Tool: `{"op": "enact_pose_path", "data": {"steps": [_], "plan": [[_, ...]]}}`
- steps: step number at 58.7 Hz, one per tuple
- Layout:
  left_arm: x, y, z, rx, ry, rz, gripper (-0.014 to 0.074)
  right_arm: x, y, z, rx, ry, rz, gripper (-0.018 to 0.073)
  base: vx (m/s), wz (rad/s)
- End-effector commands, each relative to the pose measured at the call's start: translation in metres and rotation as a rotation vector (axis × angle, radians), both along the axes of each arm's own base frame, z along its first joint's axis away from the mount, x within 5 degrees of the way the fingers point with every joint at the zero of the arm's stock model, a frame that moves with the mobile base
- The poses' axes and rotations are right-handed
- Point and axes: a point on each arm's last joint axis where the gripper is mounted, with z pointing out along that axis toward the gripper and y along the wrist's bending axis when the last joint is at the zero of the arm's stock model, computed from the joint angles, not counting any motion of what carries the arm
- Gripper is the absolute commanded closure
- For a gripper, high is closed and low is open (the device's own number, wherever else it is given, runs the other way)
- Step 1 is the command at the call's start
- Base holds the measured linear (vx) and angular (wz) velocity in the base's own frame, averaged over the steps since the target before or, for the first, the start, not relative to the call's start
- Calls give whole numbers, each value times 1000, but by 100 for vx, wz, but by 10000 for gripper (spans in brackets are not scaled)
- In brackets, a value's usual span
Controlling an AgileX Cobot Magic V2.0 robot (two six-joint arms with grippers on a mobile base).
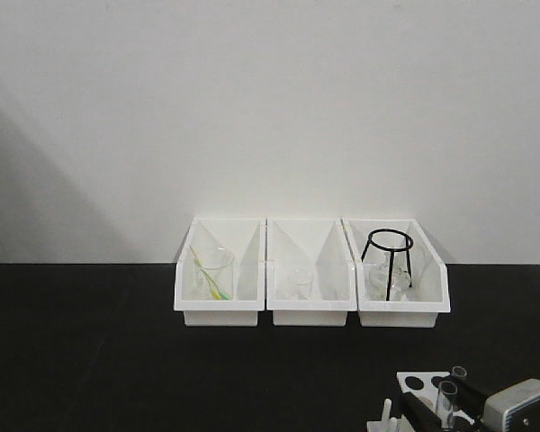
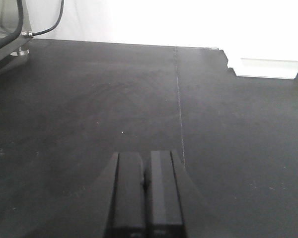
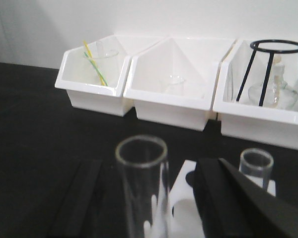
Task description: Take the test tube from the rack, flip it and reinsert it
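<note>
The white rack (image 1: 420, 382) sits at the table's front right, partly cut off by the frame edge. Two clear test tubes stand upright in it with their open rims up. The nearer tube (image 3: 141, 183) rises between the black fingers of my right gripper (image 3: 149, 166), which is open with a gap on each side of the glass. The farther tube (image 3: 256, 166) stands behind the right finger (image 3: 223, 198). In the front view the right gripper (image 1: 443, 400) is level with the nearer tube (image 1: 446, 393). My left gripper (image 2: 145, 171) hovers over bare black table, shut on nothing.
Three white open-front bins line the back wall. The left bin (image 1: 187, 290) holds a beaker with a yellow-green rod. The middle bin (image 1: 279, 290) holds a small beaker. The right bin (image 1: 436, 290) holds a black tripod stand (image 1: 390, 261) and a glass flask. A cable and a metal base (image 2: 20, 34) lie far left.
</note>
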Motion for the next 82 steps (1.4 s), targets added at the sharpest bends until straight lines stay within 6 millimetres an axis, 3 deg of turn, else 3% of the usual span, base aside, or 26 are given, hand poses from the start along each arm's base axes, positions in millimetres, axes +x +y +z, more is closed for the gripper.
{"op": "enact_pose_path", "data": {"steps": [1,19,29,47,63,74,82], "plan": [[1,-1,8,3,-98,-11,603,-2,-2,35,83,-179,-13,85,0,0],[1,-1,8,3,-98,-11,603,-48,-13,98,51,-206,-99,85,0,0],[1,-1,8,3,-98,-11,603,-83,-24,119,65,-182,-183,85,0,0],[1,-1,8,3,-98,-11,603,-125,-31,143,71,-306,-228,85,0,0],[1,-1,8,3,-98,-11,603,-132,-32,147,79,-346,-225,87,0,0],[1,-1,8,3,-98,-11,603,-132,-32,145,23,-343,-236,151,0,0],[1,-1,8,3,-98,-11,603,-141,-36,147,15,-354,-275,246,0,0]]}}
